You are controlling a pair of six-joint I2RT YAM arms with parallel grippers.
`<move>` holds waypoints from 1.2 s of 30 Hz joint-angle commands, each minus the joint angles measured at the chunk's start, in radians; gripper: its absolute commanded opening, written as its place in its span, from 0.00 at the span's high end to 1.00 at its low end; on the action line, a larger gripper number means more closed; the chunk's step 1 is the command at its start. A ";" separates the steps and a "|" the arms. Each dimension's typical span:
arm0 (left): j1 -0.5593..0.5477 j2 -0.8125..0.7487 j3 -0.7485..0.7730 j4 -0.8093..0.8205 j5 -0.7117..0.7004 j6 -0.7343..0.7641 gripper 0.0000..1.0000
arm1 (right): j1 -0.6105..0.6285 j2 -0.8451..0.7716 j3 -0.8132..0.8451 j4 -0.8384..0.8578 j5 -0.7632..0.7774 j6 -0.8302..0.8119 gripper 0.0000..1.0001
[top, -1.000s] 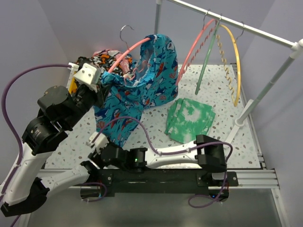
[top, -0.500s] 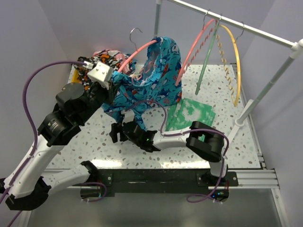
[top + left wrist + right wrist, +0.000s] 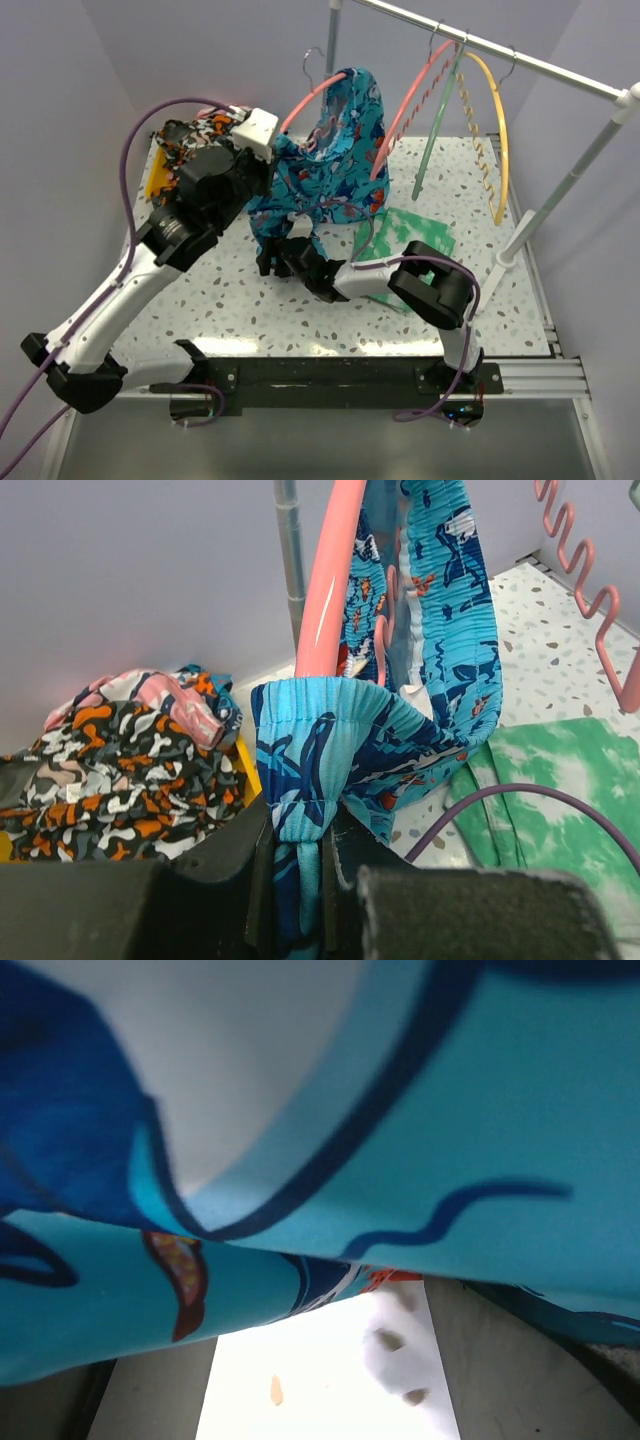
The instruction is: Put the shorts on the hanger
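Left gripper (image 3: 300, 852) pinched narrow on the shorts (image 3: 330, 750) waistband, likely pulling it taut to spread the opening along the hanger (image 3: 328, 590). Hanger rises just above the fingers, threaded inside the band. Right gripper (image 3: 270, 260) sits below under the hanging leg, fabric covering its camera. Open or closed: open. Probably there to steady the hem.

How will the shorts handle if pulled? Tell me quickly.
Probably floppy: the shorts sag in folds off the hanger. Likely light: the left gripper lifts one side by a pinch of waistband. The gathered elastic may stretch.
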 commanded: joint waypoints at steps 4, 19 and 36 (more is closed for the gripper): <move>0.000 0.140 0.194 0.246 -0.045 0.128 1.00 | -0.026 -0.052 0.024 -0.019 0.038 0.005 0.20; 0.006 0.381 0.397 0.420 -0.071 0.297 1.00 | -0.026 -0.110 0.058 -0.163 0.029 -0.093 0.20; 0.021 0.561 0.575 0.412 -0.049 0.343 1.00 | -0.021 -0.198 -0.003 -0.193 0.007 -0.113 0.20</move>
